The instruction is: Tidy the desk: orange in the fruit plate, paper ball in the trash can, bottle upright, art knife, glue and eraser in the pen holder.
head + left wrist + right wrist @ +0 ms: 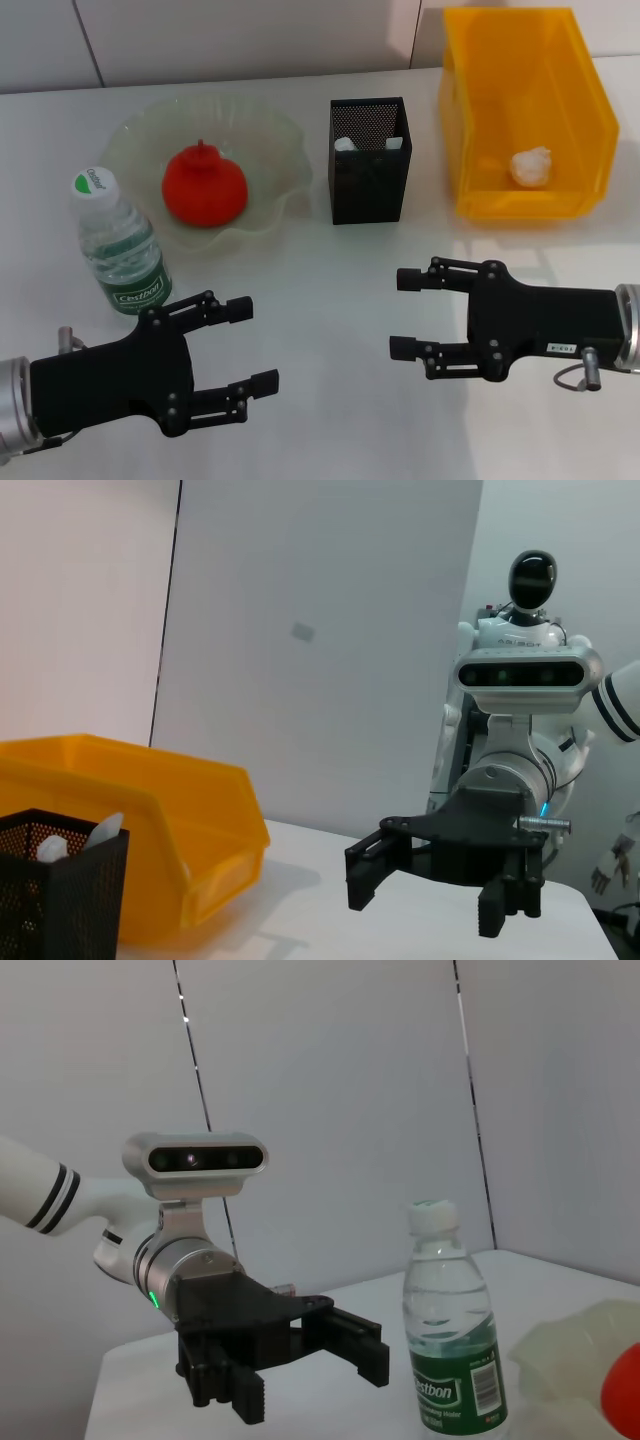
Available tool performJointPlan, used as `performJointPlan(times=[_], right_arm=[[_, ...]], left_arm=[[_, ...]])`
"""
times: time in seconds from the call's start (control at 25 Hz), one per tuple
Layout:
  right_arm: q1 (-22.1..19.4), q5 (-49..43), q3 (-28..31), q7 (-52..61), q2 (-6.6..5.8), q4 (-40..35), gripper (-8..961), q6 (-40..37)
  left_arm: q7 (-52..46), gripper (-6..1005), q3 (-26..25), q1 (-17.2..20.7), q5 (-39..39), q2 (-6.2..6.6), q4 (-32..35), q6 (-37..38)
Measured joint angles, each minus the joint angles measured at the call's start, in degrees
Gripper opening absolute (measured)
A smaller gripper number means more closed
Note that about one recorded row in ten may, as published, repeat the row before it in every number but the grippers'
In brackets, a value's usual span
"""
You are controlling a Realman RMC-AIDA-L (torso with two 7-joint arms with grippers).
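Desk reads tidy: orange (204, 187) in fruit plate (275, 140); paper ball (531, 166) in trash can (480, 120); bottle (119, 248) upright; pen holder (369, 175) loaded; left gripper (243, 355) and right gripper (407, 313) wide, empty, near the desk's front; you need only park both.

The black mesh pen holder (369, 160) hides most of what stands in it: only two pale tips show above its rim, too small to name. In the left wrist view the pen holder (60, 890) is cut off by the picture's edge. Beside the pen holder, the yellow trash can (525, 115) is whole in the head view. The fruit plate (575, 1355) is cut off in the right wrist view.
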Motion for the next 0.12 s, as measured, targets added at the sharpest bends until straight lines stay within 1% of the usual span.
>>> performJointPlan(times=[0.12], right_arm=[[0.07, 0.10, -0.03, 0.00, 0.06, 0.00, 779, 0.16]], left_arm=[[0.00, 813, 0.00, -0.11, 0.02, -0.02, -0.16, 0.05]])
